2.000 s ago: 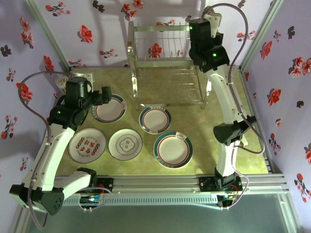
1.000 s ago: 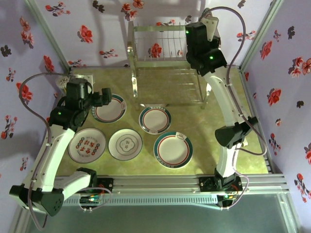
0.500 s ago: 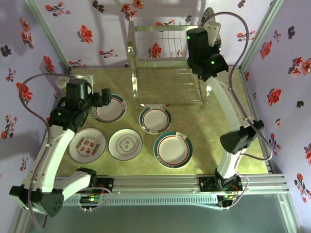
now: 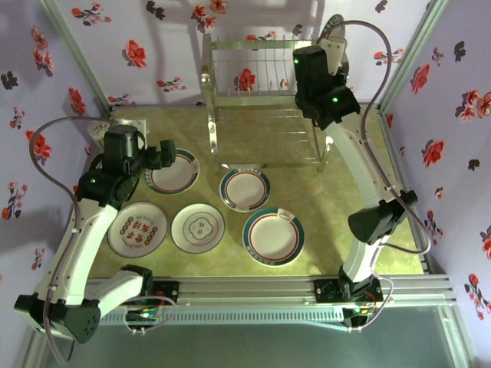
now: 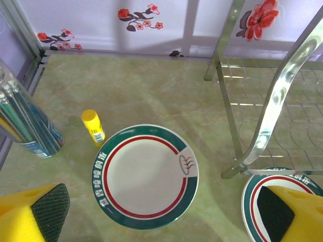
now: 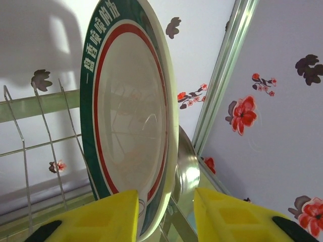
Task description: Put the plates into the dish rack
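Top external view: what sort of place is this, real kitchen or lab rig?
Likely a robot test cell staged as a kitchen counter, not a real kitchen: flower-print walls held in aluminium frame posts, a wire dish rack and dinner plates laid out on a green table.

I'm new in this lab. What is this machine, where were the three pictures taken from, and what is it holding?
Two robot arms are bolted to a table, each ending in a two-finger gripper. One picture looks down from above; the other two come from cameras on the wrists. Five plates lie flat on the table: three green-rimmed, one plain, one red-patterned. The left gripper hangs open above a green-rimmed plate, holding nothing. The right gripper is at the dish rack, fingers either side of a sixth plate standing on edge, a gap on one side, seemingly unclamped.
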Controlling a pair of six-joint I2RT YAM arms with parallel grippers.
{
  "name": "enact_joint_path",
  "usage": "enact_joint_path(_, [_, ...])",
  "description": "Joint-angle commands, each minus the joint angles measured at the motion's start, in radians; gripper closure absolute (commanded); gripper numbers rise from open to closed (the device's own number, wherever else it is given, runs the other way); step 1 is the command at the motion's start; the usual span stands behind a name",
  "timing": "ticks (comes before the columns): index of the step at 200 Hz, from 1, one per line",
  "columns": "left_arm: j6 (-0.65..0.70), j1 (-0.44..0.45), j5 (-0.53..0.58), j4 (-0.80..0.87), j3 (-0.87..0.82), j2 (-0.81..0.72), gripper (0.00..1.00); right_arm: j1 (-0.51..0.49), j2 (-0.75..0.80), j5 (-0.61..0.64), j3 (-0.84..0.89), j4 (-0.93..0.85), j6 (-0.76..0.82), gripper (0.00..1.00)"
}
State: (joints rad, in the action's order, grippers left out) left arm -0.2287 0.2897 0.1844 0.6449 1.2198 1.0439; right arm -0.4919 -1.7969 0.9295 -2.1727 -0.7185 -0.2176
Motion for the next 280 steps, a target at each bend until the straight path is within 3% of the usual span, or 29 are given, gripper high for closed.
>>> enact_joint_path(1, [-0.001, -0.003, 0.01, 0.004, -0.003, -0.022, 0.0, 0.001, 0.026, -0.003, -0.058, -0.018, 0.003, 0.61])
enact_joint_path(42, [-0.006, -0.003, 0.013, 0.004, 0.003, -0.021, 0.0, 0.001, 0.071, -0.022, -0.11, -0.039, 0.022, 0.56])
enact_joint_path(95, [-0.026, -0.004, 0.052, 0.008, 0.025, -0.012, 0.0, 0.065, 0.129, -0.18, -0.195, -0.286, -0.021, 0.01])
enact_joint_path(129, [-0.029, -0.004, 0.059, 0.037, 0.057, 0.013, 0.0, 0.099, 0.196, -0.294, -0.132, -0.409, 0.003, 0.01])
enact_joint_path(156, [-0.023, -0.004, 0.065, 0.067, 0.088, 0.041, 0.0, 0.159, 0.329, -0.462, 0.073, -0.378, -0.042, 0.01])
enact_joint_path(214, [-0.058, -0.007, 0.056, 0.248, 0.17, 0.12, 0.0, 0.202, 0.534, -0.662, 0.402, -0.363, -0.096, 0.01])
enact_joint_path(280, [-0.14, -0.006, 0.01, 0.389, -0.005, 0.028, 0.0, 0.228, 0.738, -0.899, 0.848, -0.186, -0.244, 0.01])
